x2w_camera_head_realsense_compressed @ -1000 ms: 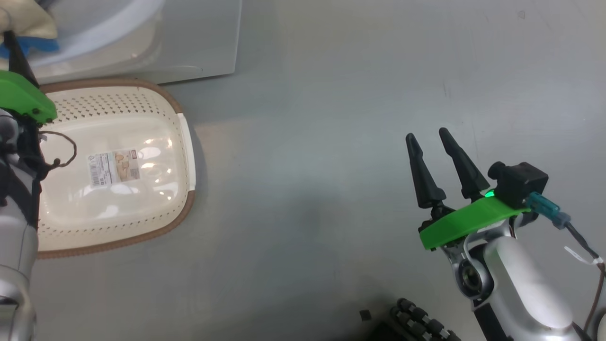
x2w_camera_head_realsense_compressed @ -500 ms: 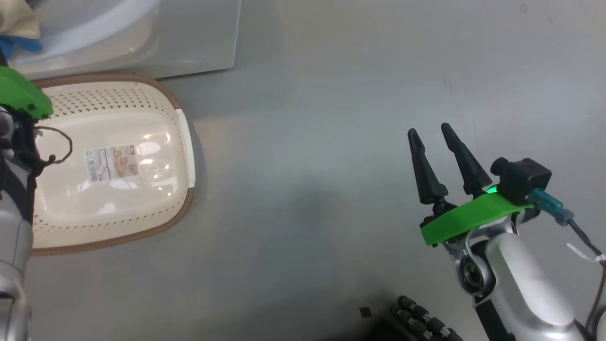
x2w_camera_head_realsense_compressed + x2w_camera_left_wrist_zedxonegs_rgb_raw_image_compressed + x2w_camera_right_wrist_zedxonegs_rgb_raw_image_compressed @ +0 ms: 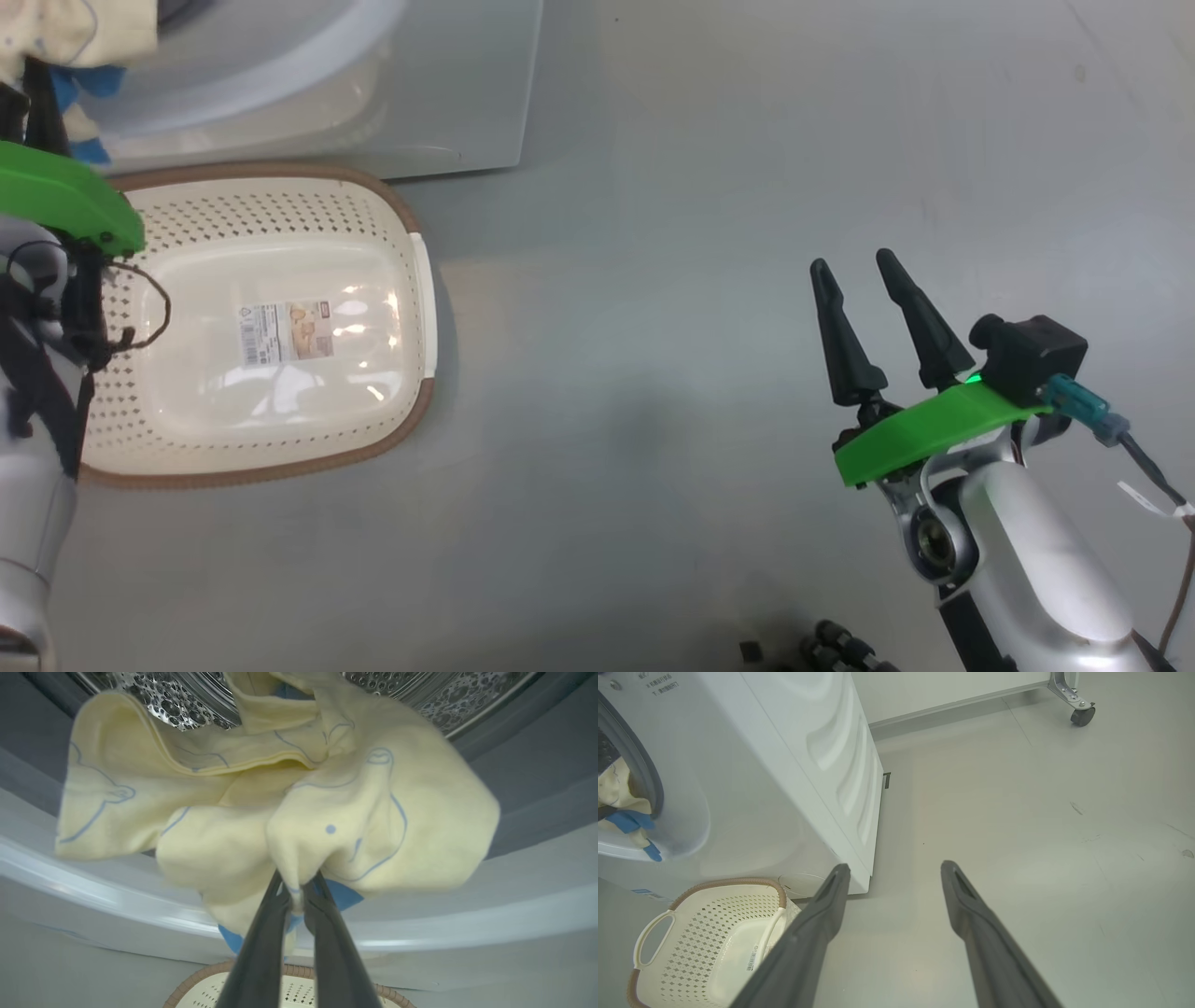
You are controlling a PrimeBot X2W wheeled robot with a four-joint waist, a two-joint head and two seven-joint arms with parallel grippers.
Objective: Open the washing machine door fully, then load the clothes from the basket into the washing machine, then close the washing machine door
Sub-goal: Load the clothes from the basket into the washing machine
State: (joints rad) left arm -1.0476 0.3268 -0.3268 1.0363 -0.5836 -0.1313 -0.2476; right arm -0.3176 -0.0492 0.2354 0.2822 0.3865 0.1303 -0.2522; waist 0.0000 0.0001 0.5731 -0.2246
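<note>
The clothes (image 3: 299, 812), pale yellow fabric with blue bear outlines and blue patches, hang bunched at the mouth of the washing machine (image 3: 784, 765), in front of its steel drum (image 3: 187, 700). My left gripper (image 3: 296, 891) is shut on a fold of them. From the head camera the clothes (image 3: 84, 28) show at the top left, above the left arm's green mount (image 3: 65, 196). The basket (image 3: 233, 219) stands on the floor below the opening, with no clothes in it. My right gripper (image 3: 854, 266) hangs open over bare floor, far to the right. The washing machine door is out of view.
The machine's white side panel (image 3: 840, 756) faces the right gripper (image 3: 894, 868). A wheeled metal frame leg (image 3: 1080, 714) stands at the far right by the wall. Grey floor (image 3: 653, 373) stretches between the basket and the right arm.
My left gripper has closed on the clothes at the machine's opening. The head camera has turned, so basket and machine sit further right. The right arm has stayed put.
</note>
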